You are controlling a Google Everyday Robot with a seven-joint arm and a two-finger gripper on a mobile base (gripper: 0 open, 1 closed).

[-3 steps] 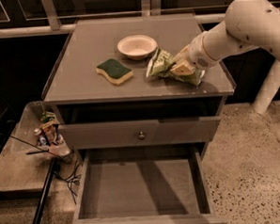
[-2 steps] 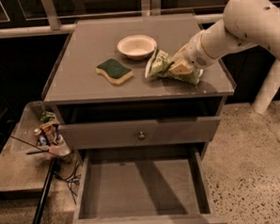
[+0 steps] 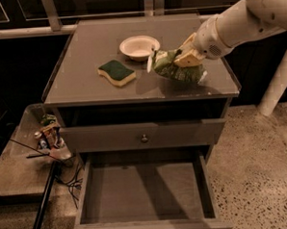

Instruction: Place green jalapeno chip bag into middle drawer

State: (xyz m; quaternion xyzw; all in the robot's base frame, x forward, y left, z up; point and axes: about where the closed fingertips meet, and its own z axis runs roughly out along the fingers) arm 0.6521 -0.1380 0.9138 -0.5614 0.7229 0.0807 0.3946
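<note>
The green jalapeno chip bag (image 3: 171, 69) is at the right of the cabinet top, tilted, with its left end just off the surface and a shadow under it. My gripper (image 3: 181, 58) reaches in from the right and is shut on the bag's upper edge. The middle drawer (image 3: 144, 196) is pulled out below, at the front of the cabinet, and its grey floor is bare. The bag is well above and behind the drawer opening.
A white bowl (image 3: 139, 46) and a green-and-yellow sponge (image 3: 115, 72) lie on the cabinet top (image 3: 83, 66), left of the bag. A shut drawer front with a round knob (image 3: 144, 137) sits above the open drawer. A low side shelf with clutter (image 3: 49, 137) stands at left.
The gripper and the bag it holds have moved a little and clearly risen off the cabinet top. Nothing else has shifted.
</note>
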